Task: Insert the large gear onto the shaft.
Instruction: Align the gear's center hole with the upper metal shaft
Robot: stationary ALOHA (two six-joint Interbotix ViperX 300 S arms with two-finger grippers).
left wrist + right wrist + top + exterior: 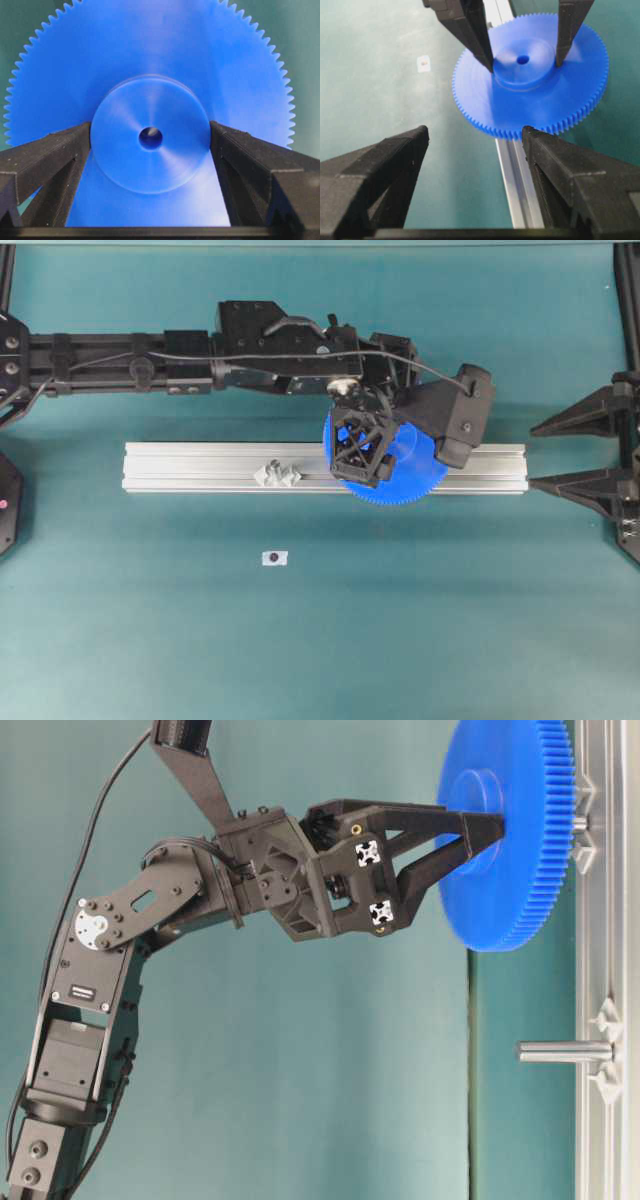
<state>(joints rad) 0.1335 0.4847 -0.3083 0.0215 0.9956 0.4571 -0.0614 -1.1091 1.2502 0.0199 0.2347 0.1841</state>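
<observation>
The wide, flat, bright-blue plastic large gear (400,472) sat over the long silver aluminium rail (200,468), its raised round hub (150,160) facing the left gripper (478,838). That gripper's 2 black fingers (50,155) stood spread on either side of the hub, at or just off its edge; I couldn't tell if they touched. A bare steel shaft (563,1051) stuck out from the rail further along. The right gripper (475,150) hung wide apart, holding nothing, well back from the gear.
</observation>
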